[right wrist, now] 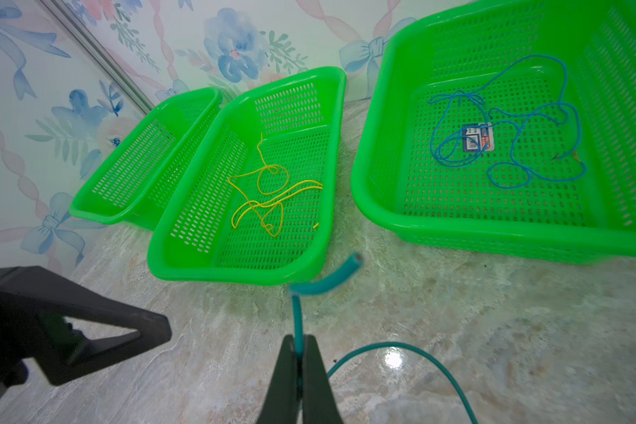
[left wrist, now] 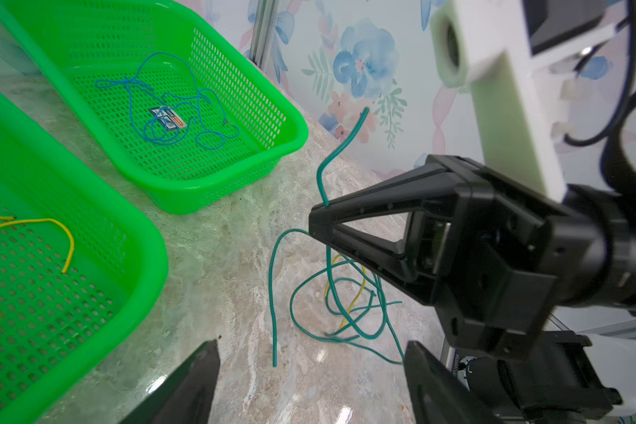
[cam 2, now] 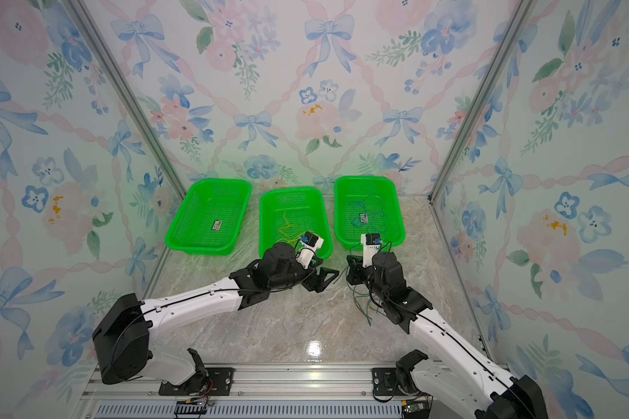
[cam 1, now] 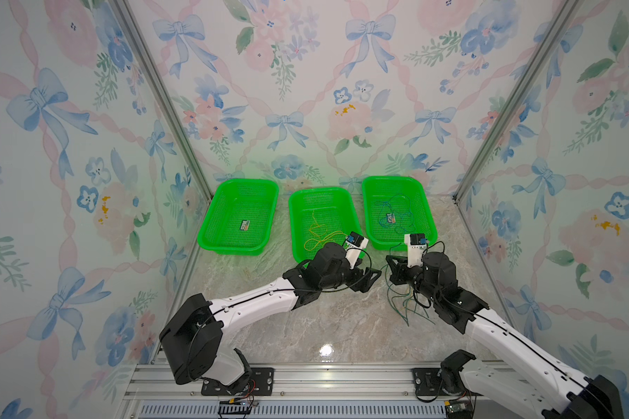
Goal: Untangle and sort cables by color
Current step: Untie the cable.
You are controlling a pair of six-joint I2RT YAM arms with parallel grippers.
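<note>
A tangle of dark green cables [left wrist: 331, 293] lies on the marble table, in both top views [cam 1: 407, 304] [cam 2: 364, 304], with one yellow cable [left wrist: 360, 290] threaded through it. My right gripper [right wrist: 301, 341] is shut on a green cable, whose short end [right wrist: 324, 282] sticks up past the tips. In the left wrist view the right gripper [left wrist: 318, 220] holds that strand above the tangle. My left gripper [left wrist: 309, 352] stands open just short of the tangle, nothing between its fingers. Yellow cables [right wrist: 268, 194] lie in the middle basket and blue cables [right wrist: 511, 147] in the right basket.
Three green mesh baskets stand in a row at the back: left basket [cam 1: 246, 180] holding only a small label, middle basket [cam 1: 320, 189], right basket [cam 1: 393, 178]. Floral walls with metal posts close the table on three sides. Both grippers [cam 1: 373, 275] [cam 1: 391, 261] almost meet in front of the baskets.
</note>
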